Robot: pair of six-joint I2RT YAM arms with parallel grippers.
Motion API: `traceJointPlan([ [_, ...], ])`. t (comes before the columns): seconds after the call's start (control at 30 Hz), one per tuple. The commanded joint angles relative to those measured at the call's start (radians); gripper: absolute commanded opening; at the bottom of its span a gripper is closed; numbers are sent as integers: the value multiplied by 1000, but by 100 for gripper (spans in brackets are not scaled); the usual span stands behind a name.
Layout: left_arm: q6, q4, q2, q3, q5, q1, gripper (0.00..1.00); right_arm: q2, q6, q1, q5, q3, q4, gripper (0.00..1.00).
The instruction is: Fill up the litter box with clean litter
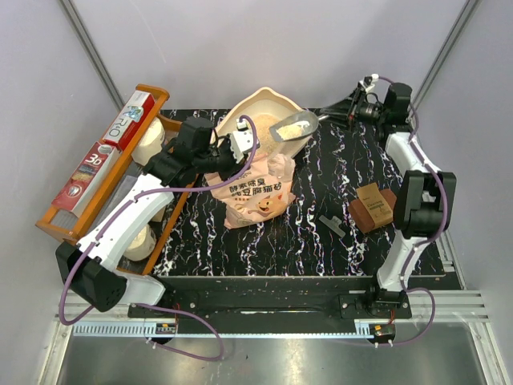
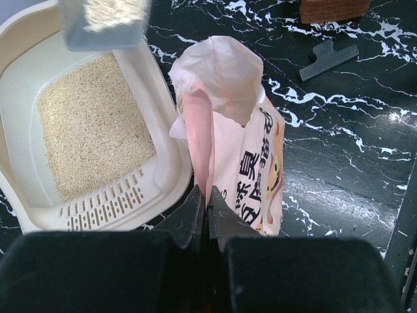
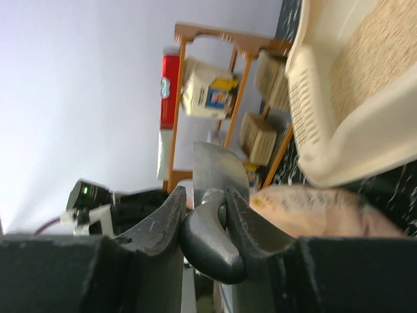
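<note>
The cream litter box [image 1: 240,107] stands at the back of the table, and clean litter [image 2: 91,124] covers its floor inside the rim [image 2: 166,150]. A metal scoop [image 1: 290,127] loaded with granules hangs over the box's right rim. My right gripper [image 1: 338,113] is shut on the scoop's silver handle [image 3: 212,241], seen between the fingers of the right gripper [image 3: 207,199]. The scoop [image 2: 104,26] also shows at the top of the left wrist view. A pink bag [image 1: 255,192] stands in front of the box. My left gripper [image 2: 206,195] is shut on the edge of the bag [image 2: 241,143].
An orange wooden rack [image 1: 96,184] with boxes and rolls lines the left edge. A brown block [image 1: 373,207] and a grey clip [image 1: 331,224] lie right of the bag. The clip [image 2: 329,60] also shows in the left wrist view.
</note>
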Motion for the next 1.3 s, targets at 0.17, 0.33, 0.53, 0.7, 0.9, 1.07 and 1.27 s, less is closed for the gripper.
traceJointPlan([
  [0.17, 72, -7, -56, 25, -49, -9, 0, 203, -365, 47, 393, 532, -359, 0],
  [0.33, 70, 6, -61, 13, -43, -15, 0, 295, -736, 142, 711, 801, -608, 0],
  [0.53, 104, 31, -136, -30, 28, -14, 0, 367, -1012, 270, 937, 983, -690, 0],
  [0.7, 34, 170, -243, -159, 62, -17, 0, 352, -1277, 356, 1092, 977, -716, 0],
  [0.9, -23, 239, -230, -179, 30, -18, 0, 203, -1341, 385, 1155, 879, -713, 0],
  [1.07, -105, 267, -159, -107, -16, 2, 0, -56, -1325, 382, 910, 799, -829, 0],
  [1.27, -129, 298, -130, -85, -59, -14, 0, -239, -1189, 382, 666, 661, -1069, 0],
])
